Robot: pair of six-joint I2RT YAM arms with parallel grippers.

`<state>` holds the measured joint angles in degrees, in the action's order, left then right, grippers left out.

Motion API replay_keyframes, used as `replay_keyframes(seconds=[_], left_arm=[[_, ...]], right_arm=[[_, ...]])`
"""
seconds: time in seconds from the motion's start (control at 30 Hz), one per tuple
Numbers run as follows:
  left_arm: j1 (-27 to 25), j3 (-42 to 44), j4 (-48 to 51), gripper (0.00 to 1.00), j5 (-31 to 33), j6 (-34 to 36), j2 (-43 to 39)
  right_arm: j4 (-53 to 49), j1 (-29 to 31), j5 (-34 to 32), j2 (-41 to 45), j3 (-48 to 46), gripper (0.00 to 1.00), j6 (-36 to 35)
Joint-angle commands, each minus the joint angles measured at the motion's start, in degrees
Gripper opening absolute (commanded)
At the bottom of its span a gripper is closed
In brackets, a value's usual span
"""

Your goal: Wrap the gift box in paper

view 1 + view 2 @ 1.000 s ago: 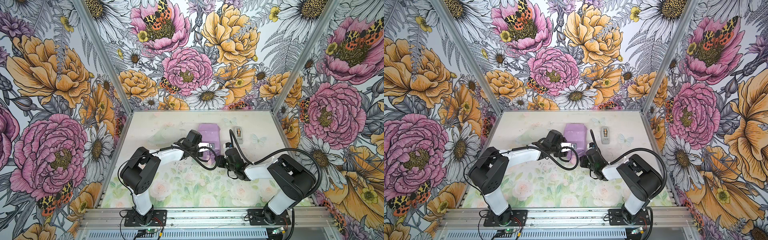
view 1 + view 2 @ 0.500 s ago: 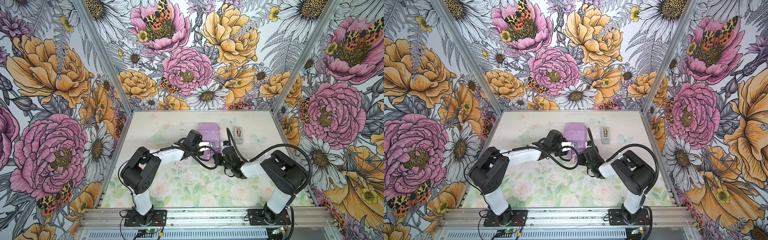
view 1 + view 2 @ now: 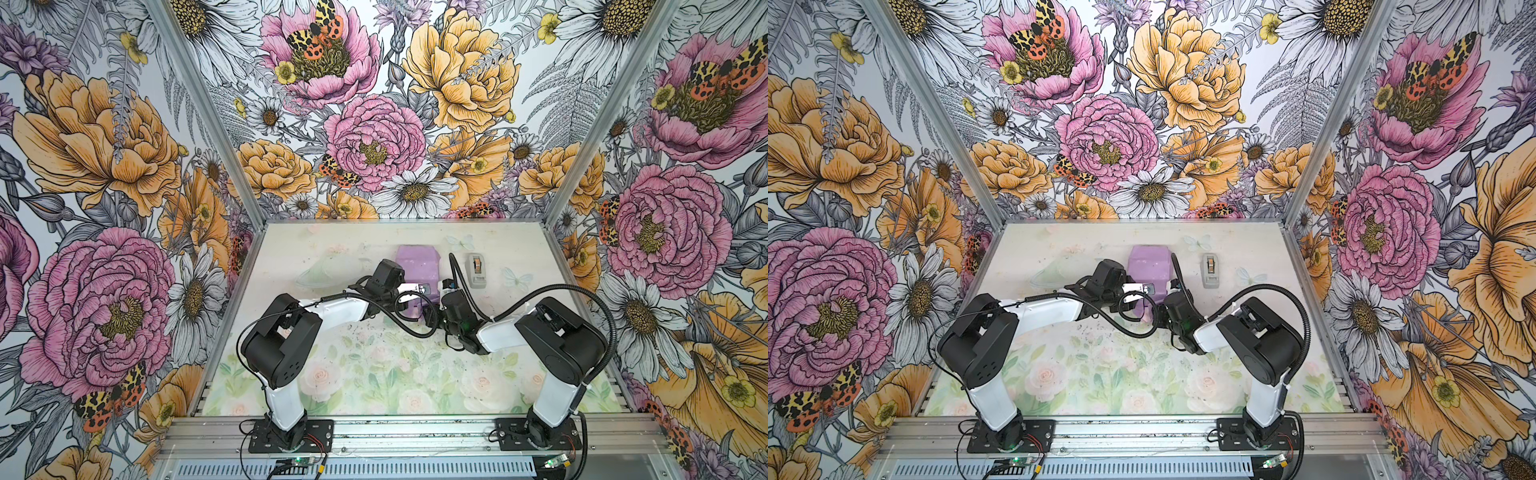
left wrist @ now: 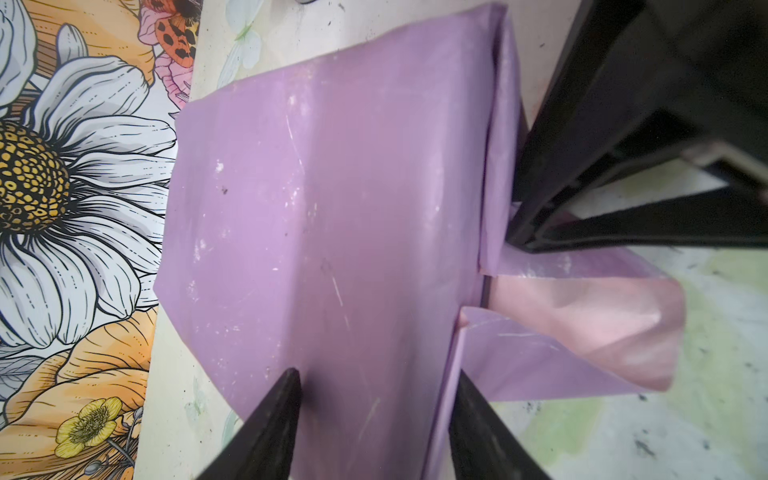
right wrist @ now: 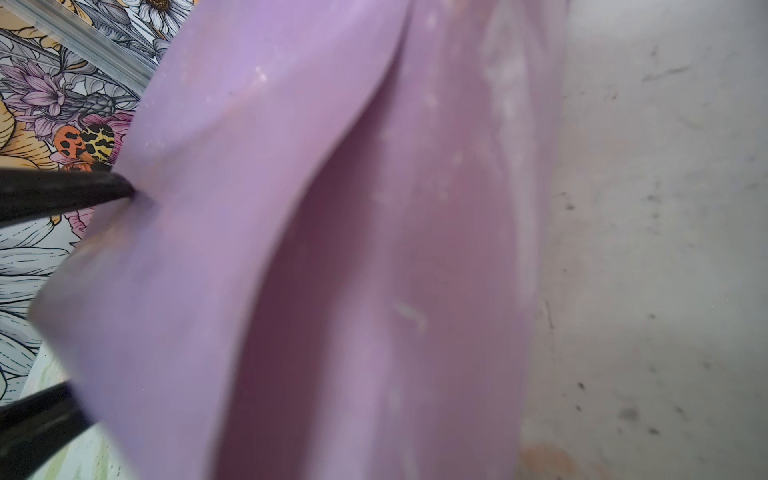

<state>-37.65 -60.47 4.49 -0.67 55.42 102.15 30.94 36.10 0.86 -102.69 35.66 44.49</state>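
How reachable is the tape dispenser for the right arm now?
Probably yes: the tape dispenser sits on bare table past the right tool, only its own cable between. But that tool is at a loose flap of the paper.

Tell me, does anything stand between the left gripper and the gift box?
Only the paper. It is folded over the gift box, which shows as a lilac block, so the left gripper is closed on the box through the paper, not on the box itself. Nothing else visible lies between them.
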Motion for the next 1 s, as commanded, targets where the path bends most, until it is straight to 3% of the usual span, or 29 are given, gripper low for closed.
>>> replay_keyframes(seconds=[0.0,0.2,0.97], left_arm=[[-0.36,0.36,0.92,0.56,-1.62,-1.45,1.38],[-0.41,0.27,1.13,0.56,-1.60,-1.54,1.54],[-0.49,0.17,1.15,0.56,-1.88,-2.42,1.59]], right_arm=[[-0.04,0.64,0.26,2.39,-0.38,0.22,-1.33],[-1.75,0.64,0.35,4.19,0.22,0.13,-2.38],[-0.88,0.73,0.45,-4.29,3.04,0.10,-0.59]])
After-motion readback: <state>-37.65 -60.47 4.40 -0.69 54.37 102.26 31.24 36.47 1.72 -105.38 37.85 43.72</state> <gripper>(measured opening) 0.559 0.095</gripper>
